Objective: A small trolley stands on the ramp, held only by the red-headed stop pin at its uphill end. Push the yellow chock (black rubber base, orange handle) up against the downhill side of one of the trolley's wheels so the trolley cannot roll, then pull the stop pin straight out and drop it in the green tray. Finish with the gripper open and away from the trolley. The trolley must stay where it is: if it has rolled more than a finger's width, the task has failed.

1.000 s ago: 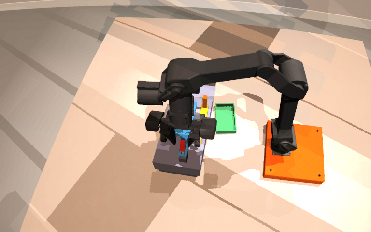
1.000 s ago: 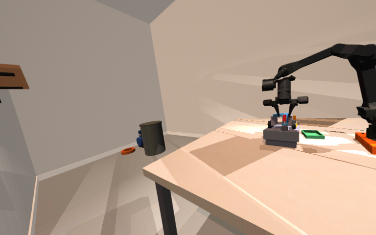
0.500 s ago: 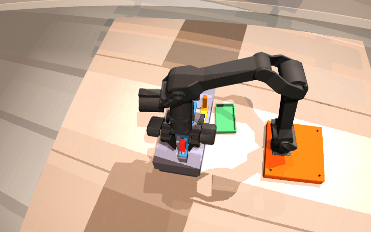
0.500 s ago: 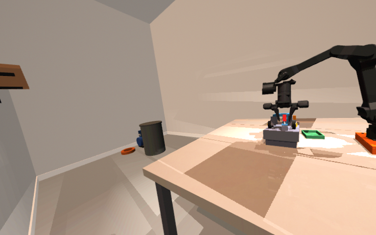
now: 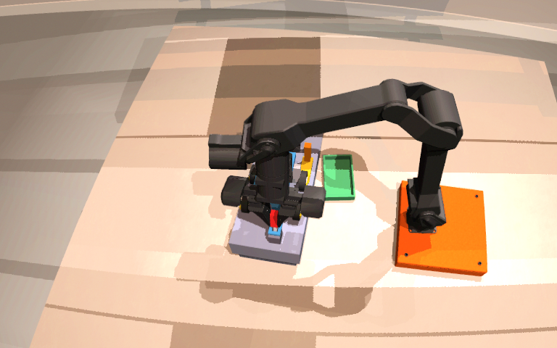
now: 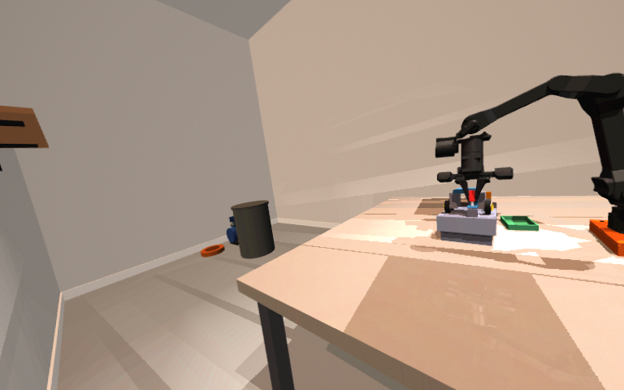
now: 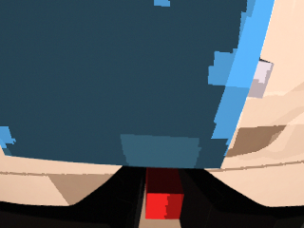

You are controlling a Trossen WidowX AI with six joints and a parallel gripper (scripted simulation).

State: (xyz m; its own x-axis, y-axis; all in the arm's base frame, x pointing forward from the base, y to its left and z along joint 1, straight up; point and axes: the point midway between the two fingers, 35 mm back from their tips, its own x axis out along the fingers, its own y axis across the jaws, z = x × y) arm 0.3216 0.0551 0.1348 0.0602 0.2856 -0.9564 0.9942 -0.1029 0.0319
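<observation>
Gripper (image 5: 274, 216) closed on the red-headed stop pin (image 5: 273, 215) at the uphill end of the blue trolley (image 7: 127, 57), on the grey ramp (image 5: 250, 241). Draw the pin straight along its axis, without nudging the trolley, then carry it to the green tray (image 5: 337, 193). Yellow chock (image 5: 306, 164) sits beside a wheel.

Tabletop (image 5: 122, 229): pale wood planking, smooth, faintly sheened. Arm (image 5: 349, 106): dark grey, matt, plastic-like casing. Base plate (image 5: 460, 241): flat orange, matt. Tray (image 5: 339, 193): green, smooth, plastic-looking. Ramp (image 5: 250, 238): grey, dull finish. Pin (image 5: 273, 216): red, smooth. Bin (image 6: 252, 228): dark, matt.
</observation>
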